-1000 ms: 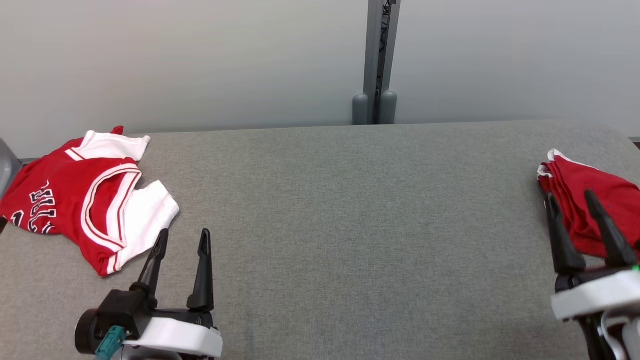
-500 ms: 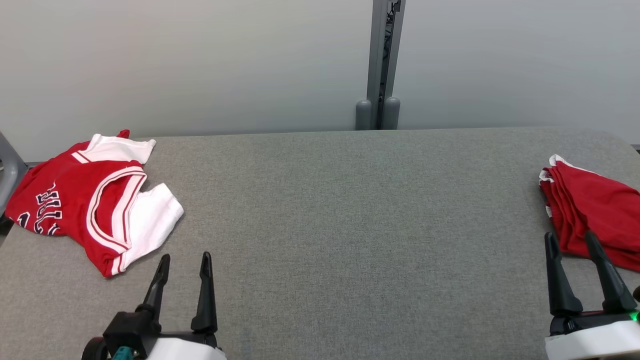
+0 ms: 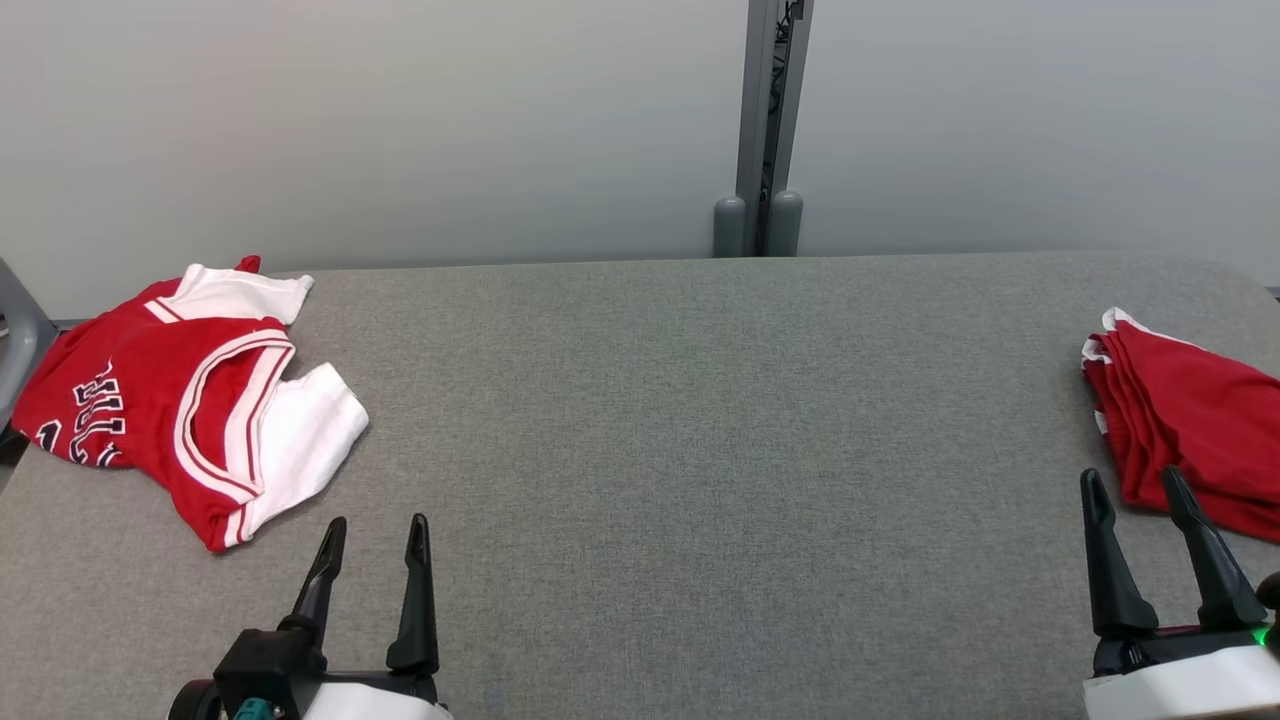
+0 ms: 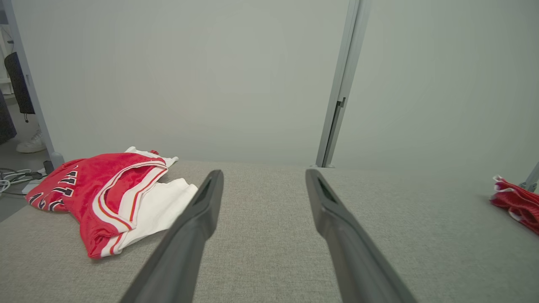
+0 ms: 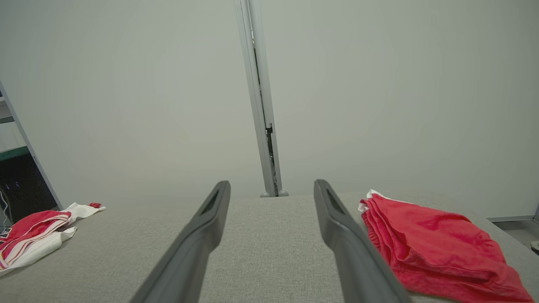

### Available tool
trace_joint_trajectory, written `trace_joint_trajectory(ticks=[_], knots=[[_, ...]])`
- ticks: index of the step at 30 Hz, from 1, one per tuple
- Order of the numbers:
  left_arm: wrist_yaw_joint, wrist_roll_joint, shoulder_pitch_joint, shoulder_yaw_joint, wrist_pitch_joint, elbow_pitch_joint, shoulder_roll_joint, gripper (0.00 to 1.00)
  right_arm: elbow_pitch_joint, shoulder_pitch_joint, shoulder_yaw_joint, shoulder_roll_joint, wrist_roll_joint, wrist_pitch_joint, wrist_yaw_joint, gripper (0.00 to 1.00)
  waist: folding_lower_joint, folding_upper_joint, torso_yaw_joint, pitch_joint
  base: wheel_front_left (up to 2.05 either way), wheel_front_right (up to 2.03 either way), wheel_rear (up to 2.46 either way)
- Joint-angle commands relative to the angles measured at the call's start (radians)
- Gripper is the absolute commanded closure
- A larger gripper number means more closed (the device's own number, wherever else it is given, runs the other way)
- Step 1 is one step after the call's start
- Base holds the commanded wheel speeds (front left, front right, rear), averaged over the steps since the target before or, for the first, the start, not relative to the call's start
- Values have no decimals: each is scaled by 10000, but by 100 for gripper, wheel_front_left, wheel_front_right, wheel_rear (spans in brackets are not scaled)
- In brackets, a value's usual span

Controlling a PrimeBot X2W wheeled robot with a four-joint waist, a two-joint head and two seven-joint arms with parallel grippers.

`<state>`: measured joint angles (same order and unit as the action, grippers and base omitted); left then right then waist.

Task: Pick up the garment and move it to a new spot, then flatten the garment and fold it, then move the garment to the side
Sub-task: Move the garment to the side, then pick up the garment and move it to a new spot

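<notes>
1. At the far left of the grey felt-covered table [image 3: 700, 420], near its back corner, lies the red-and-white sports jersey [image 3: 140, 400] with dark lettering. It is rumpled and unfolded, with one white sleeve splayed toward the middle. I take this to be the garment to handle. It is light, limp cloth, probably a slick knit, and will likely sag and bunch once lifted.
2. The best hold, I think, is a pinch at each shoulder or at the two hem corners, one per arm, so it hangs flat. A single pinch mid-body would likely ball it up.
3. The left gripper [image 3: 378, 525] sits near the jersey's near edge without touching it. Its fingers are spread wide and hold nothing.
4. The right gripper [image 3: 1130, 480] is likewise spread and empty.
5. At the far right, close to that gripper, rests a folded plain red garment [image 3: 1190, 430] with white trim, which looks already finished.
</notes>
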<state>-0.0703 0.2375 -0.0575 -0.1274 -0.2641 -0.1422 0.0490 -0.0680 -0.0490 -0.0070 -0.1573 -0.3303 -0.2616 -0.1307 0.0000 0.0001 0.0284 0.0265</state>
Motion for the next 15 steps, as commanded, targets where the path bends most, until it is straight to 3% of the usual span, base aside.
trace_joint_trajectory(ticks=[1,15], knots=[[15,-47,116,-7,-1,28,34,0,-8,18,-8,-69,68,-45,-1,0,0,-1,11,2,0,0,0],[80,52,211,-75,-1,-99,33,0,-210,111,104,-60,31,-45,-1,0,0,-1,21,33,0,0,0]])
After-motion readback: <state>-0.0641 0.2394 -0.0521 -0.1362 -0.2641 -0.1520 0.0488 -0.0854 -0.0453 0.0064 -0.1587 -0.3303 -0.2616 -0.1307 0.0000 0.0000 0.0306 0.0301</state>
